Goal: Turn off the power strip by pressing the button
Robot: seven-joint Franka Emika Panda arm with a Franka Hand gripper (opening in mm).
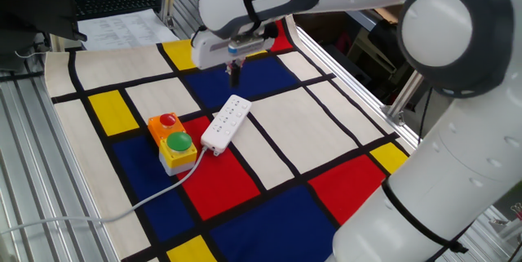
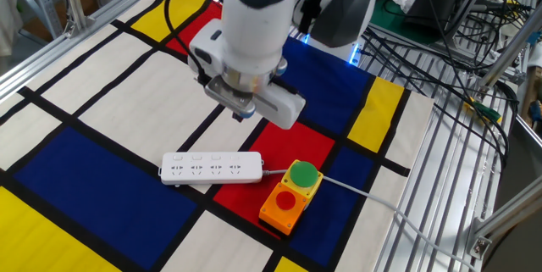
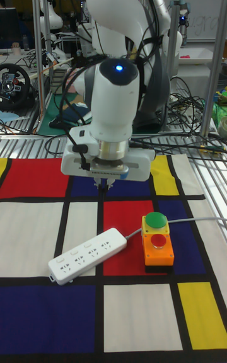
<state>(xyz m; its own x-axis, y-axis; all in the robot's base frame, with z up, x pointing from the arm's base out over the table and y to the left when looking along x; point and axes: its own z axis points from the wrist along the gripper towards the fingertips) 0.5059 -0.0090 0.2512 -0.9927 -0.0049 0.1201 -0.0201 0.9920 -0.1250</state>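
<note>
The white power strip (image 1: 226,122) (image 2: 212,169) (image 3: 88,254) lies flat on the coloured mat, its pale cable leaving the end beside the yellow box. Its button is too small to pick out in any view. My gripper (image 1: 236,77) (image 2: 241,115) (image 3: 104,187) hangs above the mat just beyond the strip's far end, apart from it and holding nothing. In one fixed view the fingers come together into a single dark tip, so it is shut. The wrist is tilted.
A yellow-and-orange box (image 1: 173,141) (image 2: 290,196) (image 3: 157,243) with a round red and a round green push-button sits right beside the strip's cable end. The grey cable (image 1: 147,201) (image 2: 364,191) trails off the mat. Metal rails border the table.
</note>
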